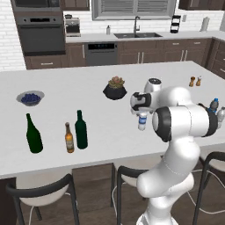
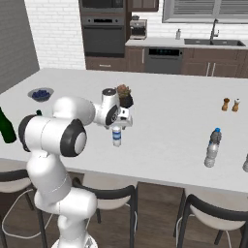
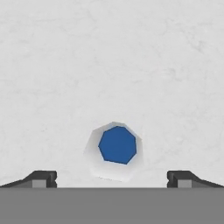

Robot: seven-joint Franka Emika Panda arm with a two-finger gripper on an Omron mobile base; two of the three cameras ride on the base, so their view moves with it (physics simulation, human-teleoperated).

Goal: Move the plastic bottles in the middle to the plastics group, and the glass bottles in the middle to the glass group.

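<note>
The two-finger gripper (image 3: pixel 112 178) hangs directly above a small clear plastic water bottle (image 2: pixel 116 136) with a blue cap, standing upright on the white island counter (image 2: pixel 169 121). Its jaws are spread fully wide, either side of the bottle, gripping nothing.

A: How's the light?
B: Even, bright, flat — rendered look. My white arm (image 1: pixel 176 127) shades darker underneath, so the light comes from above.
A: Shadows?
B: Faint on the white counter (image 2: pixel 164 97); dark under its edge by the stools.
A: Sharpness?
B: Soft and low-res — my hand view's grainy, the blue cap (image 3: pixel 117 145) blurry-edged. No glare.
</note>
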